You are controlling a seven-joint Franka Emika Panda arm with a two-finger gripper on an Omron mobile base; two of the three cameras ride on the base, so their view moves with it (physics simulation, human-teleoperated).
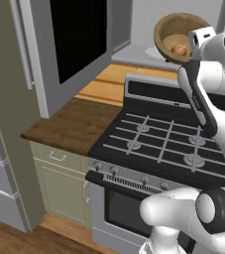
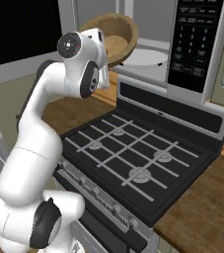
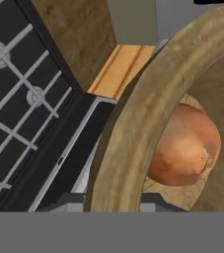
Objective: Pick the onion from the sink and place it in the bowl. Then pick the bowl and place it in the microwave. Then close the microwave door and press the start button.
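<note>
The brown wooden bowl [image 1: 169,27] hangs tilted on its side above the back of the stove, just in front of the open microwave [image 2: 195,42]. My gripper [image 1: 192,49] is shut on its rim [image 3: 133,123], which fills the hand view up close. Inside the bowl [image 2: 116,34] lies the orange-brown onion [image 1: 178,48], resting against the lower wall [image 3: 185,146]. The round white turntable plate [image 2: 145,57] lies behind and below the bowl. The microwave door [image 1: 69,44] stands swung wide open to the left, its black window facing me.
A black-topped stove [image 1: 168,134] with grey grates lies under the arm, its raised back panel [image 2: 172,111] below the microwave. Wooden counters [image 1: 69,124] flank the stove, the right one [image 2: 202,217] near the front. Green cabinets [image 1: 59,183] stand below.
</note>
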